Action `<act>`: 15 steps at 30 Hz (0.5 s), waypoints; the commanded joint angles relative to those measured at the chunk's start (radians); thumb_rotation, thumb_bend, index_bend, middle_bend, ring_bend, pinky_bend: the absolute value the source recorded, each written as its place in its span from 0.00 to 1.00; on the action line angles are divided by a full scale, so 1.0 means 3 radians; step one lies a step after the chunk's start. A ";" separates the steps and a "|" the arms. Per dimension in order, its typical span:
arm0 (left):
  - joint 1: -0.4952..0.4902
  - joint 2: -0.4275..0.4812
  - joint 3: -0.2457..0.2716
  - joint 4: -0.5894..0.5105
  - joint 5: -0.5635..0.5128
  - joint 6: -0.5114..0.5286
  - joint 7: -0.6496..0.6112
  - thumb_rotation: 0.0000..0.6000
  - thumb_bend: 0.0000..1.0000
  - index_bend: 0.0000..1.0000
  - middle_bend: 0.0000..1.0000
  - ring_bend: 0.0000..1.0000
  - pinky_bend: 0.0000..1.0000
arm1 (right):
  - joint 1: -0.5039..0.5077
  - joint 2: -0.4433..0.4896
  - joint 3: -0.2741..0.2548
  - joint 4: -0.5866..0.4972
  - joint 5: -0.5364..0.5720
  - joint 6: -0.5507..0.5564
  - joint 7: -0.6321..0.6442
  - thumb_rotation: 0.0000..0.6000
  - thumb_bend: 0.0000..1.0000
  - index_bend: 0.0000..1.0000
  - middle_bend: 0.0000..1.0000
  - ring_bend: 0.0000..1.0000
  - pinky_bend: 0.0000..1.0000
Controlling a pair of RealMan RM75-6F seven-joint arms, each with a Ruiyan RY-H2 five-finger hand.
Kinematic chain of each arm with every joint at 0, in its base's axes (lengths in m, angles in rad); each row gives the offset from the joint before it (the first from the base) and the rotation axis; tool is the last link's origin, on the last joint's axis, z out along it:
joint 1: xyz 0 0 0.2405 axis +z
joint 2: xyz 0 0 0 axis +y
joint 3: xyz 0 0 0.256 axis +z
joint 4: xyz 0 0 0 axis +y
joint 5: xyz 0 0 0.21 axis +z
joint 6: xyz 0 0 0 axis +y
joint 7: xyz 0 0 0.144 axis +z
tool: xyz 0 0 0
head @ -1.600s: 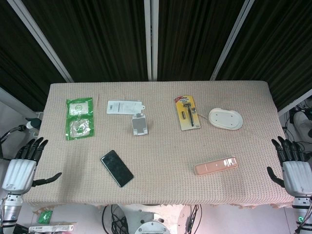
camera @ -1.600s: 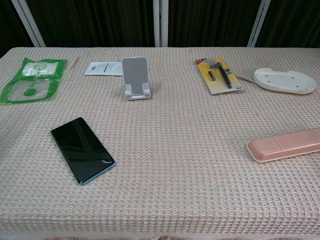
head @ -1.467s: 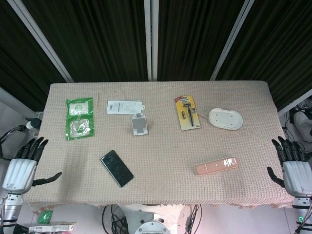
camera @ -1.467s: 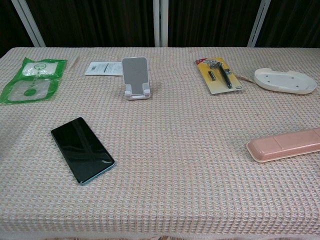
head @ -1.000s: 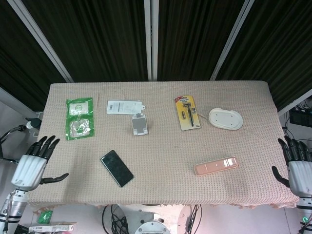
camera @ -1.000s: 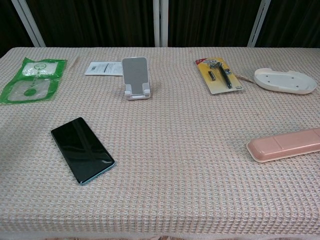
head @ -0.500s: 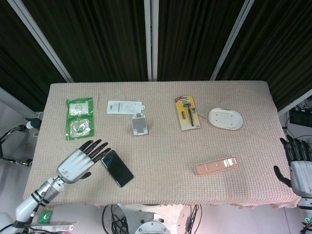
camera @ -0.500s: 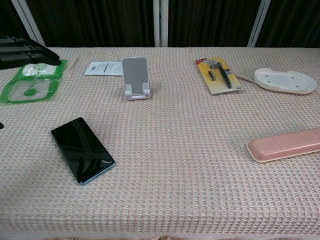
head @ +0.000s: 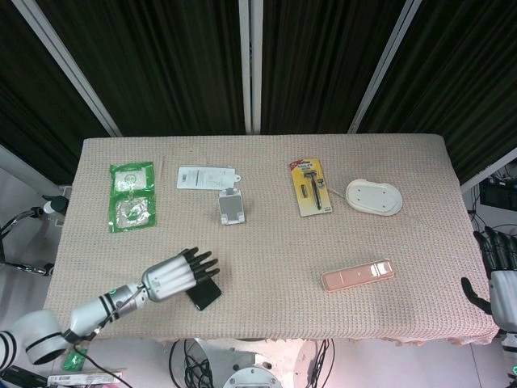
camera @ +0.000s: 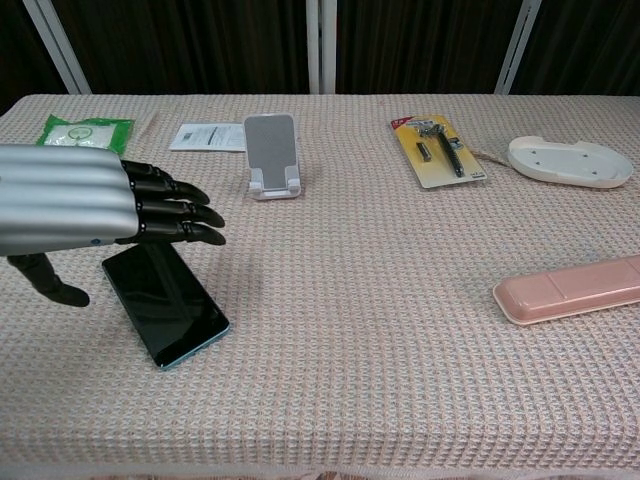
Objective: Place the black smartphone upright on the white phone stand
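The left hand (head: 172,275) is above the near-left part of the surface (head: 266,242), with its fingers (camera: 170,210) stretched out and apart and the thumb hanging lower; it holds nothing. In the head view it covers most of the black smartphone (head: 207,294), so only the near corner shows. In the chest view the hand (camera: 70,205) hides the far end of the smartphone (camera: 170,305), and I cannot tell if the thumb touches it. The phone lies flat on the surface, at an angle.

The white phone stand (head: 231,205) is further back, well apart from the phone, and stands with nothing on it. Behind it lies a white leaflet (head: 206,177). The green packet (head: 132,196) is at the far left; in the chest view the hand hides most of it.

The right hand (head: 499,279) is at the right edge of the head view, off the surface and partly cut off, with fingers spread and holding nothing. On the right side lie a razor pack (head: 310,187), a white oval tray (head: 374,197) and a pink case (head: 357,275).
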 commanded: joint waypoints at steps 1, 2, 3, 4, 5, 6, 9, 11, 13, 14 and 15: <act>-0.0065 -0.0009 0.0019 0.0021 -0.0089 -0.0114 0.0001 1.00 0.05 0.05 0.05 0.05 0.20 | -0.0001 0.0002 0.0002 -0.0002 -0.0004 0.0004 -0.0002 1.00 0.23 0.00 0.00 0.00 0.00; -0.0085 -0.0015 0.0017 0.0021 -0.0135 -0.0162 0.0013 1.00 0.05 0.06 0.04 0.05 0.20 | -0.0001 0.0001 0.0005 -0.0003 -0.0003 0.0005 -0.0002 1.00 0.23 0.00 0.00 0.00 0.00; -0.0099 -0.0025 0.0012 0.0024 -0.0169 -0.0190 0.0021 1.00 0.05 0.06 0.03 0.05 0.20 | 0.0000 0.0000 0.0007 -0.0005 -0.0002 0.0005 -0.0003 1.00 0.23 0.00 0.00 0.00 0.00; -0.0111 -0.0043 0.0006 0.0034 -0.0202 -0.0211 0.0025 1.00 0.05 0.06 0.02 0.05 0.20 | 0.0000 -0.0002 0.0009 -0.0006 -0.0001 0.0003 -0.0005 1.00 0.23 0.00 0.00 0.00 0.00; -0.0127 -0.0074 -0.0003 0.0055 -0.0253 -0.0238 0.0012 1.00 0.05 0.06 0.01 0.05 0.20 | 0.0002 -0.0003 0.0009 -0.0011 0.0002 -0.0003 -0.0011 1.00 0.23 0.00 0.00 0.00 0.00; -0.0138 -0.0098 -0.0010 0.0072 -0.0303 -0.0267 -0.0007 1.00 0.05 0.06 0.01 0.05 0.20 | 0.0003 -0.0003 0.0008 -0.0017 0.0002 -0.0008 -0.0017 1.00 0.23 0.00 0.00 0.00 0.00; -0.0174 -0.0163 -0.0025 0.0106 -0.0462 -0.0370 -0.0033 1.00 0.05 0.06 0.01 0.05 0.20 | 0.0005 -0.0005 0.0004 -0.0028 -0.0006 -0.0014 -0.0033 1.00 0.23 0.00 0.00 0.00 0.00; -0.0193 -0.0186 -0.0015 0.0117 -0.0512 -0.0409 0.0001 1.00 0.05 0.07 0.01 0.05 0.20 | 0.0003 -0.0004 0.0003 -0.0024 0.0003 -0.0021 -0.0036 1.00 0.23 0.00 0.00 0.00 0.00; -0.0204 -0.0199 -0.0004 0.0123 -0.0543 -0.0424 0.0031 1.00 0.05 0.08 0.01 0.05 0.20 | 0.0000 -0.0007 0.0012 -0.0014 0.0019 -0.0019 -0.0026 1.00 0.23 0.00 0.00 0.00 0.00; -0.0209 -0.0206 0.0003 0.0129 -0.0559 -0.0423 0.0045 1.00 0.05 0.08 0.01 0.05 0.20 | -0.0003 -0.0012 0.0020 -0.0006 0.0027 -0.0011 -0.0014 1.00 0.23 0.00 0.00 0.00 0.00; -0.0213 -0.0210 0.0008 0.0135 -0.0567 -0.0420 0.0057 1.00 0.05 0.08 0.01 0.05 0.20 | -0.0005 -0.0013 0.0022 -0.0001 0.0030 -0.0009 -0.0006 1.00 0.23 0.00 0.00 0.00 0.00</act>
